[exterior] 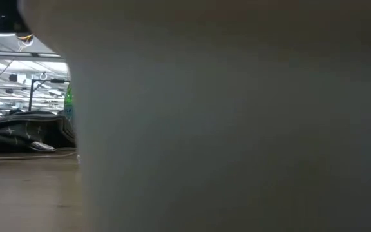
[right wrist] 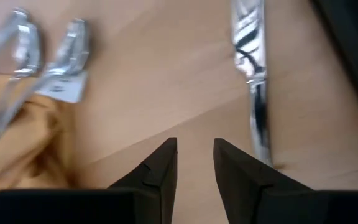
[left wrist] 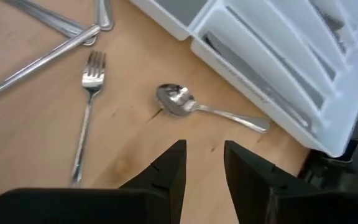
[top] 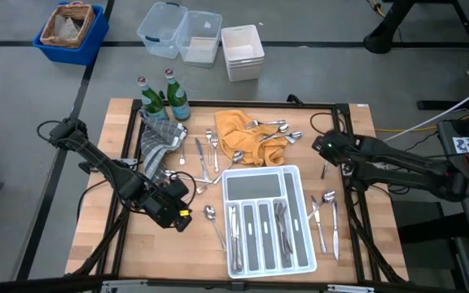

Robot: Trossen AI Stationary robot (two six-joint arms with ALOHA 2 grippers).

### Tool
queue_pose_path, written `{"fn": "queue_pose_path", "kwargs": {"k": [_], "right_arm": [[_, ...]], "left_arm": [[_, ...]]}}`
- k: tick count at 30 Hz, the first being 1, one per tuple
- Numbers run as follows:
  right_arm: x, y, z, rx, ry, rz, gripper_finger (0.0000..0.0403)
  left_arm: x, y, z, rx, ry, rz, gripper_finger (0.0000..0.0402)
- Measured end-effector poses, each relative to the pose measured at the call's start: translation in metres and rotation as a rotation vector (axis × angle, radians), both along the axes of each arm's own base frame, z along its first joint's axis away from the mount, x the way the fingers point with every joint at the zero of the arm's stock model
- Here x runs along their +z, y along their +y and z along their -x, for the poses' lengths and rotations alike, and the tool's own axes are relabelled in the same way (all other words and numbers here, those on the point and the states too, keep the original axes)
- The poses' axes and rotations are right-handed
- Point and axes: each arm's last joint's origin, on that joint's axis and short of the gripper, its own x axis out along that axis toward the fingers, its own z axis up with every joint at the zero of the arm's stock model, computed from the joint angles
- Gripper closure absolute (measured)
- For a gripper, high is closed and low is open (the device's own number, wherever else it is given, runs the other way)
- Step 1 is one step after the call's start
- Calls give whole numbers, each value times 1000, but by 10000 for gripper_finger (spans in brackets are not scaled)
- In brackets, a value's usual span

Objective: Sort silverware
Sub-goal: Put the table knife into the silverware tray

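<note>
Closest to the front edge of the wooden table (top: pixel 96 236) sits the white compartmented tray (top: pixel 301 213), with several pieces of silverware already lying in its long slots. Just to its left, the left gripper (left wrist: pixel 204 163) hovers well above the wood, fingers apart and empty, and a spoon (left wrist: pixel 185 104) lies just ahead of them beside the tray wall, a fork (left wrist: pixel 87 99) near it. Right of the tray rest a few more pieces (top: pixel 326 213). Farther back, the right gripper (right wrist: pixel 194 160) hangs over bare wood with its fingers apart, holding nothing, a knife (right wrist: pixel 252 68) beside it. Beyond, more spoons lie on a yellow cloth (top: pixel 238 134), and two green bottles (top: pixel 163 98) stand at the far edge.
</note>
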Motion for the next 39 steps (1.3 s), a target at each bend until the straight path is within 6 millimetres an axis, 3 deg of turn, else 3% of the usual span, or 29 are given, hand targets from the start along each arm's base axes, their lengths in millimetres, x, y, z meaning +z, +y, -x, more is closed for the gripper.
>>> {"fn": "queue_pose_path", "kwargs": {"k": [19,39], "right_arm": [[-30,-38,9,37,255,-192,297],[-32,-46,8,108,196,-195,297]], "left_arm": [[0,22,-13,64,1,-32,304],[0,24,-14,73,2,-31,304]]}}
